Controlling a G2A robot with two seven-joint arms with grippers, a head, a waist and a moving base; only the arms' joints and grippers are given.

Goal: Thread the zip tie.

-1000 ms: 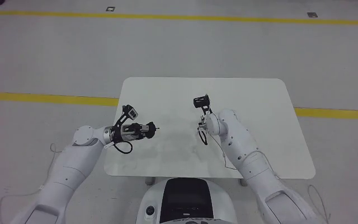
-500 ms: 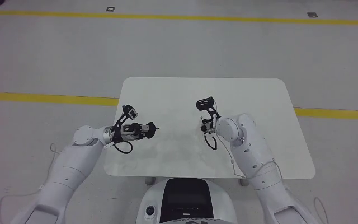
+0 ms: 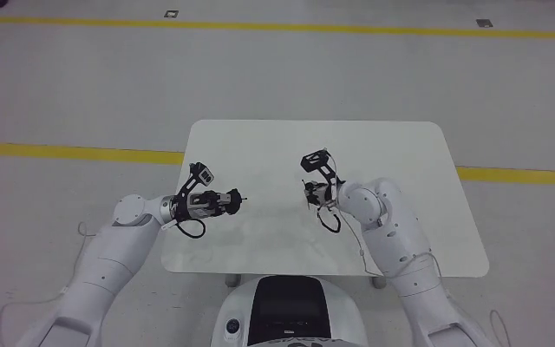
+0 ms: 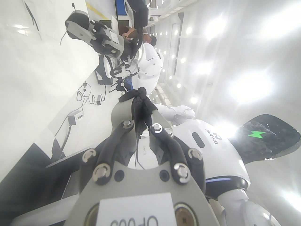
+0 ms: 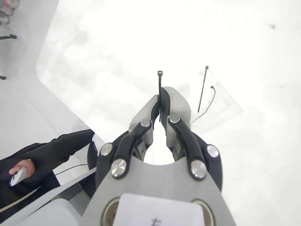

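**Firmly pinched: the zip tie sits in the right pincer, above the worktop**

Both arms are out over the near half of the white worktop (image 3: 390,156), one from each side, and the two pincers are well apart with bare surface between them.

The right arm comes in from the near right corner. Its elbow is bent and its forearm is folded back toward the middle, so the wrist looks down onto the worktop. The right pincer (image 5: 162,98) is closed on the zip tie (image 5: 160,82). The black strap runs straight between the ribbed pads, and its small square head pokes out past the fingertips, clear of the surface below. From above, this pincer (image 3: 310,193) hangs just on the right of the worktop's centre line.

The left arm is held higher, its forearm crossing the near left edge. The left pincer (image 3: 236,200) is level and aims across toward the other arm. In its own wrist view the fingers (image 4: 122,109) are drawn together. A dark, crumpled bit (image 4: 139,95) shows at their tips, and I cannot make out what it is.

Near the right pincer, two spare zip ties (image 5: 202,90) lie flat on a clear sheet (image 5: 227,103) on the worktop.
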